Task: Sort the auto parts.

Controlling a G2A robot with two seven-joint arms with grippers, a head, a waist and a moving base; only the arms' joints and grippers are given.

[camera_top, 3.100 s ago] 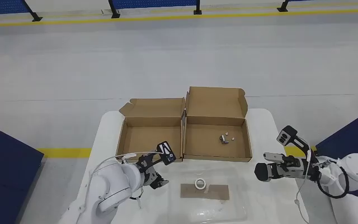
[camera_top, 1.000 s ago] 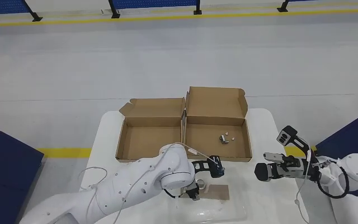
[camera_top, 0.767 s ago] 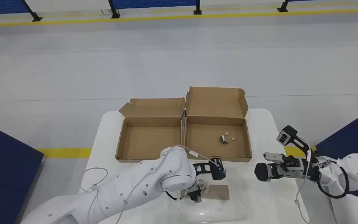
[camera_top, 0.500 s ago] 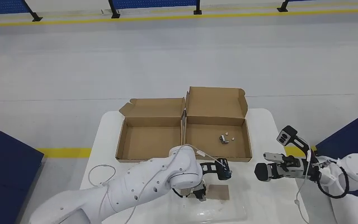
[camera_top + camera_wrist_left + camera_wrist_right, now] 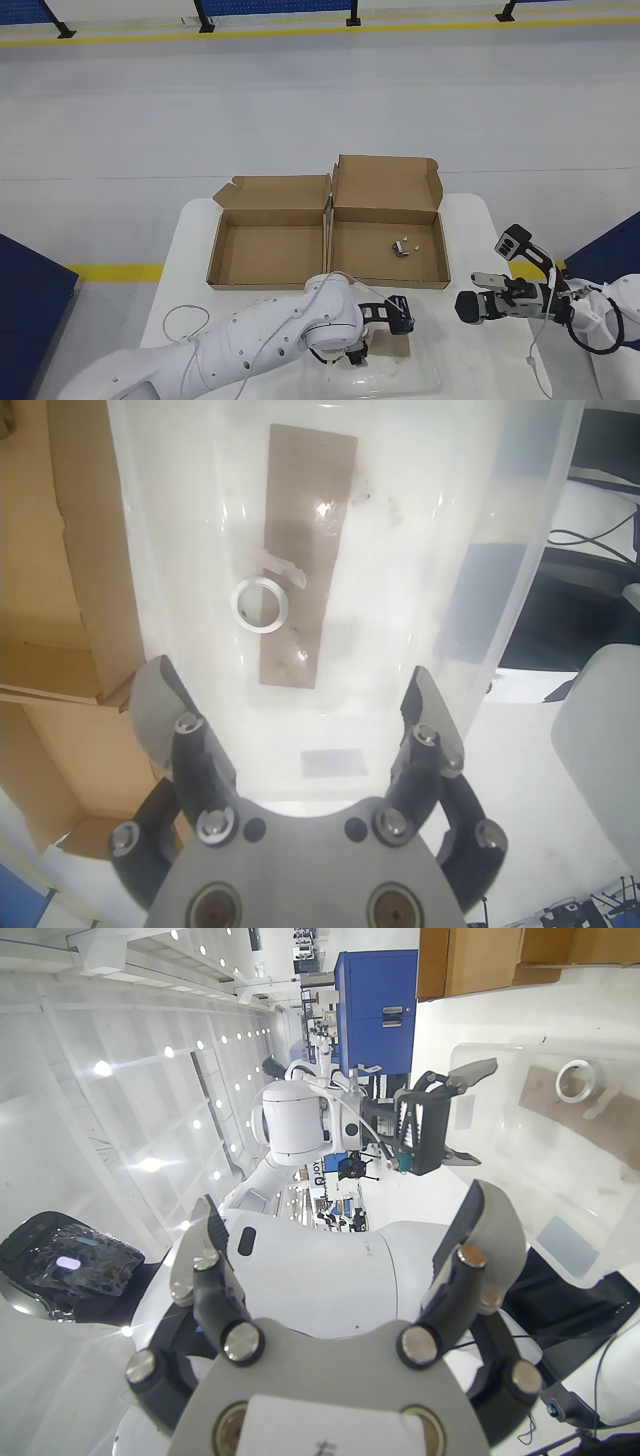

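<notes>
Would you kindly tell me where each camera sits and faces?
Top view: above the arms, looking down at the table and cardboard boxes; both arms show.
Left wrist view: on the left arm, facing down into the clear tray; the open left gripper shows.
Right wrist view: on the right arm, facing across the table; the open right gripper shows.
Shared: both wrist views show the ring.

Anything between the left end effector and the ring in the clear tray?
Nothing visible. The open left end effector hangs over the tray, the ring clear ahead; a small pale scrap lies on the ring's far side.
</notes>
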